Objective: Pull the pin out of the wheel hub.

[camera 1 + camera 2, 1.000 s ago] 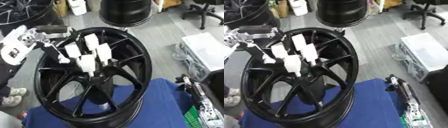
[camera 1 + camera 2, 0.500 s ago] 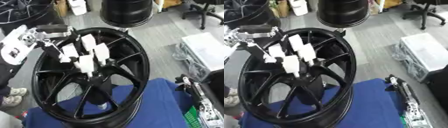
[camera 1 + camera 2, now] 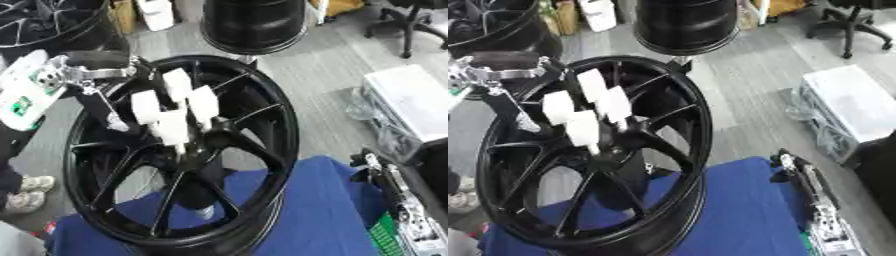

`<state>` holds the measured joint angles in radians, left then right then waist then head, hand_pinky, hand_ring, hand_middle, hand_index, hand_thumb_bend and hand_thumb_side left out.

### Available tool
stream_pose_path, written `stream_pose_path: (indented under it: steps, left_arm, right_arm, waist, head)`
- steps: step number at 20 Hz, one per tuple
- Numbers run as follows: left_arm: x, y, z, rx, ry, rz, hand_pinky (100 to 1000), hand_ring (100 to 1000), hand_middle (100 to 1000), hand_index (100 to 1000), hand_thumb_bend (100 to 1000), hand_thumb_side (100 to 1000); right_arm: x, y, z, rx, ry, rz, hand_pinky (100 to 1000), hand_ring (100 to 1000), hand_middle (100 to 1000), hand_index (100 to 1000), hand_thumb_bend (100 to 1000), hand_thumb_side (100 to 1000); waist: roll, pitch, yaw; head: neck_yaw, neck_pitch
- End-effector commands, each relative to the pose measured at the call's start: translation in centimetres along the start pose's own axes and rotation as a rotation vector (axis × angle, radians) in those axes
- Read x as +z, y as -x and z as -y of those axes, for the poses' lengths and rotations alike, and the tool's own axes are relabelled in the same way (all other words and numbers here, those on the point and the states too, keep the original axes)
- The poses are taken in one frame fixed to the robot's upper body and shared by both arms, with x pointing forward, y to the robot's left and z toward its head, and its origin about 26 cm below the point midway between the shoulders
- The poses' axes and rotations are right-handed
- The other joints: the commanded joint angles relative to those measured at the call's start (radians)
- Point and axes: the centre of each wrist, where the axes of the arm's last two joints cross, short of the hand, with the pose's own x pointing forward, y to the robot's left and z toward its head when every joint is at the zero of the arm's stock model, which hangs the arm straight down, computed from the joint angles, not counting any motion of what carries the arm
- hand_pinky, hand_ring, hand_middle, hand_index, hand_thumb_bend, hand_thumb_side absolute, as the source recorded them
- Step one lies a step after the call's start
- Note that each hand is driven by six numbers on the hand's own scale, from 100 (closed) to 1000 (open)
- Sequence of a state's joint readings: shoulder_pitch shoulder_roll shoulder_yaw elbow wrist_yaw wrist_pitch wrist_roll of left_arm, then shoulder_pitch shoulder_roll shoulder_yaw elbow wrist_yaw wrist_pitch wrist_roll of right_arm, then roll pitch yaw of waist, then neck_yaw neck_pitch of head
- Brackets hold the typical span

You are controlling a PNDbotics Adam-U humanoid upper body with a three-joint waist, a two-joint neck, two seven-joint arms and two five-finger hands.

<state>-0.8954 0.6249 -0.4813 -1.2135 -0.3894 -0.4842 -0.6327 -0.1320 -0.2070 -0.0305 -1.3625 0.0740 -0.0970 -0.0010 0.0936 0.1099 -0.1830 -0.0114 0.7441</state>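
Note:
A black spoked wheel hub [image 3: 262, 150] stands tilted on its rim on a blue cloth [image 3: 324, 215]. My left hand [image 3: 175, 112], with black fingers, reaches in from the left on a silver and white arm [image 3: 52, 82]. Its fingertips are spread apart, left of the white blocks at the hub's centre. A thin pale pin [image 3: 181, 146] shows just below the lowest block, running into the centre bore. My right hand [image 3: 802, 175] is idle at the lower right above the cloth, fingers straight and pointing up.
A black tyre or drum [image 3: 254, 25] stands right behind the hub. Another black wheel [image 3: 48, 22] is at the top left. A white crate [image 3: 411, 105] sits on the floor at right, near an office chair [image 3: 411, 20]. A person's shoes [image 3: 24, 197] show at the left edge.
Almost nothing. My left hand is left of the white blocks, its fingers opened wider; the whole picture has shifted slightly. The right hand has not moved.

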Motion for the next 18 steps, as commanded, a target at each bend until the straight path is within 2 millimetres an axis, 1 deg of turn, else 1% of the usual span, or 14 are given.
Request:
stream_pose_path:
  steps: [1,4,9,10,12,14,16,18]
  left_arm:
    - [1.37,0.52,-1.36,-0.211,0.257,0.163,759,618,598,714,439,100]
    - [1.36,0.46,-1.59,-0.195,0.235,0.171,750,584,543,659,403,100]
    - [1.41,0.33,-1.9,-0.171,0.206,0.182,746,564,500,616,394,100]
    - [1.4,0.3,-1.94,-0.169,0.205,0.183,748,568,506,623,405,100]
    - [1.32,0.25,-1.88,-0.17,0.211,0.182,758,599,565,678,440,100]
    - [1.2,0.24,-1.73,-0.177,0.224,0.18,761,608,581,691,445,100]
    - [1.14,0.3,-1.56,-0.18,0.231,0.18,760,603,574,684,444,100]
    - [1.1,0.38,-1.44,-0.179,0.234,0.18,756,584,531,645,423,100]
  right_arm:
    - [-0.4,-1.0,0.68,0.019,0.007,0.036,618,485,584,673,100,867]
    - [-0.4,-1.01,0.68,0.018,0.008,0.036,618,485,584,673,100,867]
    - [-0.4,-1.02,0.66,0.018,0.008,0.036,618,485,584,673,100,868]
    - [-0.4,-1.02,0.66,0.018,0.008,0.036,618,485,584,673,100,867]
    - [-0.4,-1.02,0.67,0.019,0.009,0.036,618,485,584,673,100,868]
    - [-0.4,-1.02,0.66,0.019,0.008,0.036,618,485,584,673,100,868]
    - [-0.41,-1.02,0.66,0.019,0.009,0.036,618,484,584,673,100,868]
    - [-0.41,-1.03,0.66,0.019,0.009,0.036,618,484,584,673,100,868]
  waist:
    - [-0.005,-0.011,0.002]
    - [-0.004,-0.01,0.002]
    - [-0.004,-0.011,0.003]
    - [-0.004,-0.011,0.003]
    - [-0.004,-0.011,0.003]
    - [-0.004,-0.011,0.003]
    - [-0.004,-0.011,0.003]
    - [-0.004,-0.011,0.003]
  head:
    - [-0.002,-0.01]
    - [-0.003,-0.01]
    - [-0.004,-0.01]
    - [-0.005,-0.01]
    - [-0.004,-0.009]
    - [-0.004,-0.01]
    - [-0.004,-0.01]
    - [-0.005,-0.01]
